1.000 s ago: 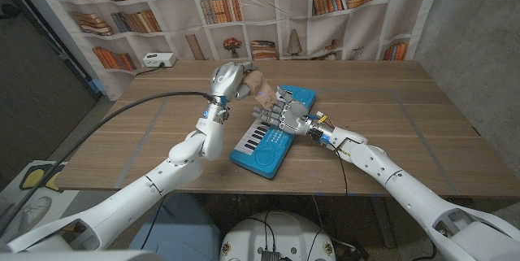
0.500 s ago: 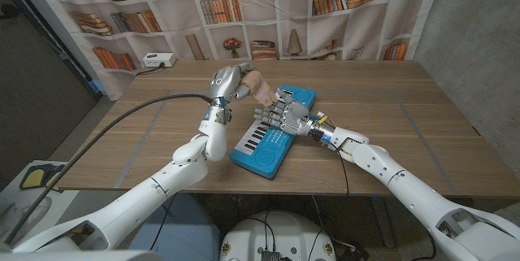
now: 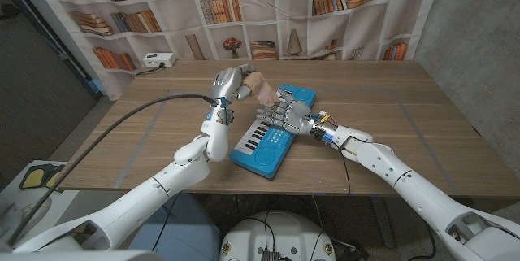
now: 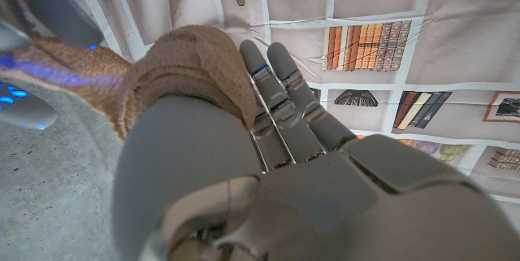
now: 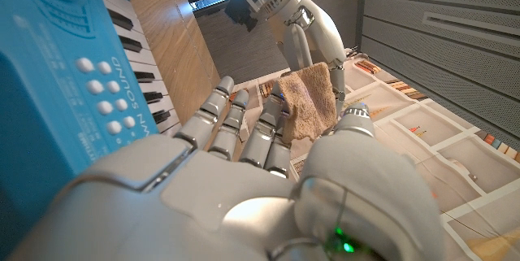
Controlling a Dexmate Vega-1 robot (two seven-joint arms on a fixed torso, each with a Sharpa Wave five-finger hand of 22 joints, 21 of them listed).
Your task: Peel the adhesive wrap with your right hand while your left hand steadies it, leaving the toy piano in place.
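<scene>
Probably a lab: printed bookshelf backdrop (image 3: 268, 1) behind wooden table (image 3: 406, 123).

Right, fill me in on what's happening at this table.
The robot is working on a tan adhesive wrap above a blue toy piano lying on the wooden table. Its left hand grips the roll, while the right hand reaches for its loose end above the keys.
</scene>
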